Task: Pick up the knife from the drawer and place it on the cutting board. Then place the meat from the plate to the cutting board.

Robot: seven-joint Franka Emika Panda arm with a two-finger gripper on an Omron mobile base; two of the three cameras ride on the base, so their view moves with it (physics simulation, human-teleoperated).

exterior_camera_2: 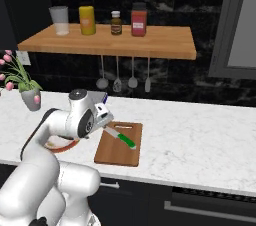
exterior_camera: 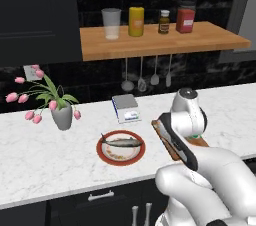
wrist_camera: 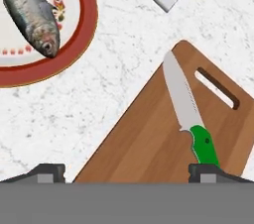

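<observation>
I am looking down past my fingertips (wrist_camera: 49,172), which are standing wide apart and holding nothing. The knife (wrist_camera: 187,111) is lying flat on the cutting board (wrist_camera: 149,143), its green handle just beyond my right fingertip, so that part looks done. The meat (wrist_camera: 30,12), a slim fish, is resting on the plate (wrist_camera: 82,34), well off to the left of the fingers and further out. I am judging it light, limp and slick; I would close across its thick middle, not the tapering tail, and squeeze gently.
</observation>
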